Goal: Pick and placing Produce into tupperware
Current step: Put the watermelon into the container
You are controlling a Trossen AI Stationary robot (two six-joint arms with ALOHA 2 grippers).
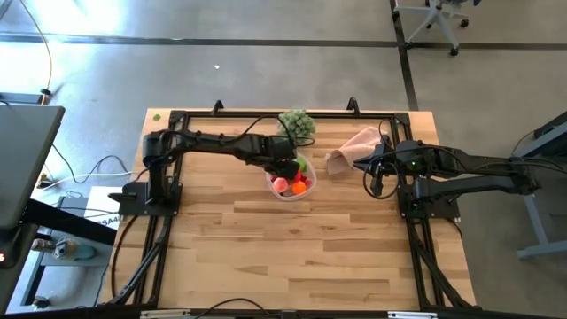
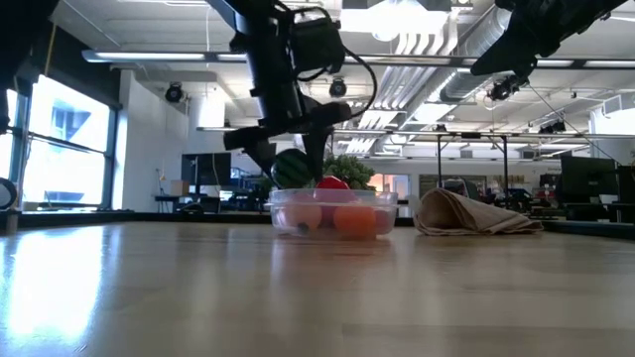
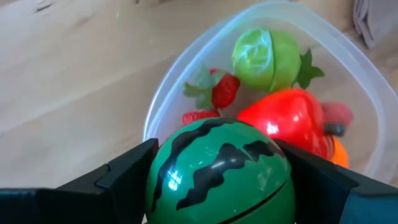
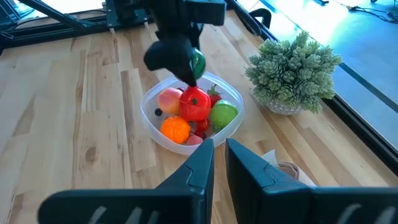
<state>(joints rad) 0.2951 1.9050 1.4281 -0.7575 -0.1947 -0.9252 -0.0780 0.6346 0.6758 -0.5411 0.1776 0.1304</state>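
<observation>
Tabletop tupperware (image 1: 290, 188) partly hidden under left claw (image 1: 285, 167).

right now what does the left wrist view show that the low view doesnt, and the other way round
Only the left wrist view: the stripes on the toy watermelon that the left gripper holds, and the bright green piece in the tupperware. Only the low view: the room behind. Both: watermelon, red piece, tupperware.

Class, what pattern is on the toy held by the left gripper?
The toy watermelon is bright green with dark green wavy stripes, clearest in the left wrist view.
</observation>
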